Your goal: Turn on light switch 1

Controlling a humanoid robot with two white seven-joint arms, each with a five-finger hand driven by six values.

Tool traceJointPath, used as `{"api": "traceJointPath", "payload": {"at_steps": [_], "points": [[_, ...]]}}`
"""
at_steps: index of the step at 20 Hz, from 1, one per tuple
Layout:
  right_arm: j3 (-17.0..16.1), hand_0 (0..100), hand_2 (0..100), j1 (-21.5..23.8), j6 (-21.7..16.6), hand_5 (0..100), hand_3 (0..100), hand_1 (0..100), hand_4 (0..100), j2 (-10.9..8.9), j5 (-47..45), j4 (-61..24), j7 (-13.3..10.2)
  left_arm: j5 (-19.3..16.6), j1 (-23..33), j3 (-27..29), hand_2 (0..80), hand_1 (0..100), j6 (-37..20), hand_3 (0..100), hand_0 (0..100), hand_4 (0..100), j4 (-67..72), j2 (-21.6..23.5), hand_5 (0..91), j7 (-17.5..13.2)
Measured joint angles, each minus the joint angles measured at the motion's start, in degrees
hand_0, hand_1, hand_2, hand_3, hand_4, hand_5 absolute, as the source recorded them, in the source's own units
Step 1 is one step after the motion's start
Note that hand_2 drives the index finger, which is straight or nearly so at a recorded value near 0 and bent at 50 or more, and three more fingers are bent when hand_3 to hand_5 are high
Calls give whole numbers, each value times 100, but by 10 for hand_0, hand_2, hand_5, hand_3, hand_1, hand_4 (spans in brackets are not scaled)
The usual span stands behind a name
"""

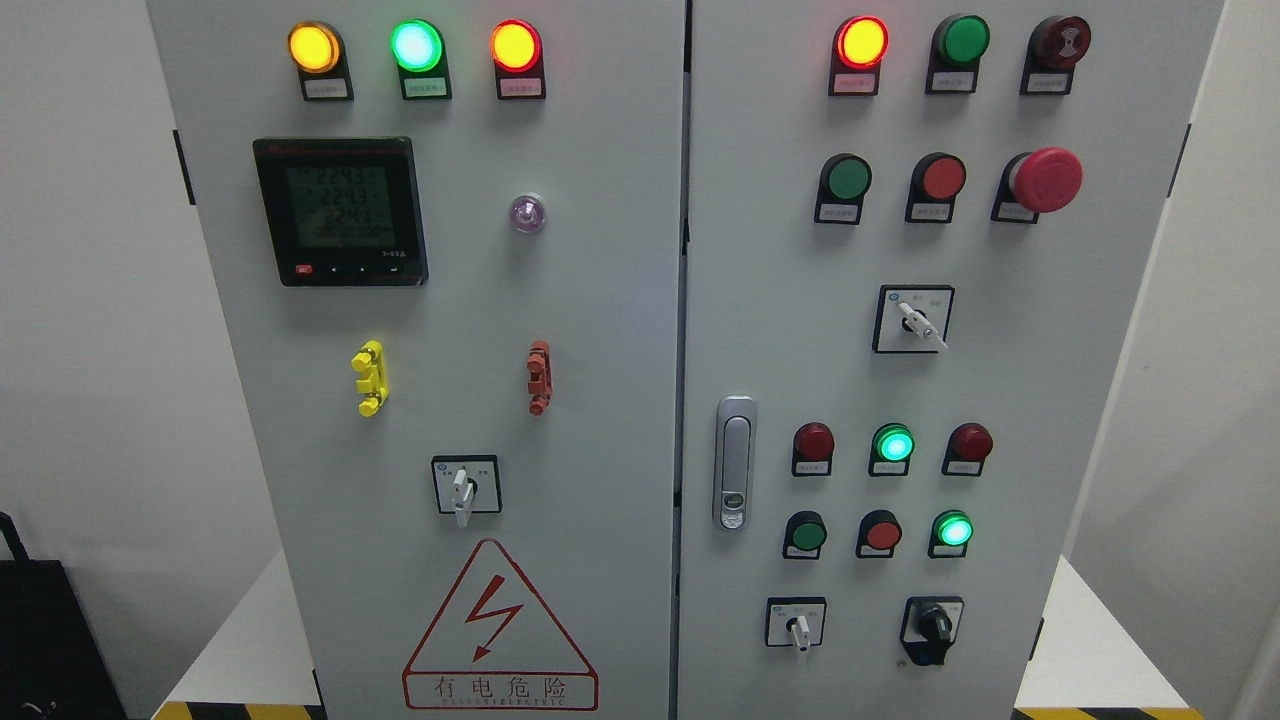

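Squarely ahead, grey control cabinet.

Even, bright light fell on the grey cabinet; the lit lamps bloomed with glare, the small labels blurred, shadows stayed faint.

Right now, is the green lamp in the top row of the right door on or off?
Off. The green lamp looks dark and flat, while the red lamp beside it glows bright. No robot hand is in view.
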Motion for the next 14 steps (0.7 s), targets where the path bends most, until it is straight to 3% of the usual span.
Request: {"api": "traceJointPath", "payload": {"at_steps": [11,14], "points": [[0,54,0,0,0,0,0,0,0,0,0,0,0,-66,257,130,0,4,-18,0,59,0,-420,-2,0,19],[0,54,0,0,0,0,0,0,0,0,0,0,0,-54,434,124,0,7,231,0,62,0,-834,30,0,0]]}}
